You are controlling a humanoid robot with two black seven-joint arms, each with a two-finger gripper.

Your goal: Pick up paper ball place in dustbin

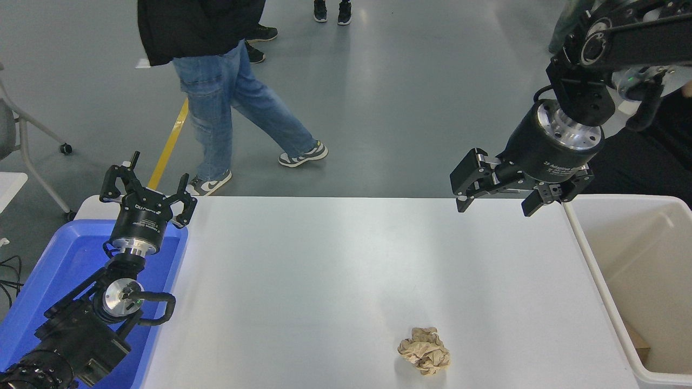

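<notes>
Beside the dustbin (pixel 594 270), paper ball (pixel 425 350) on table (pixel 324 270)

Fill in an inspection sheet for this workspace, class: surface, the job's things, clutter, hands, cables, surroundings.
Surface: white table, bare apart from the paper ball.
Job's things: paper ball on the table near its front edge; dustbin at the table's right end, with a brown scrap inside.
Clutter: blue tray at the left.
Hands: left hand open, parked over the tray; right hand open, raised above the far right of the table.
Cables: black cables at the left edge.
Surroundings: person walking past on the grey floor.
</notes>
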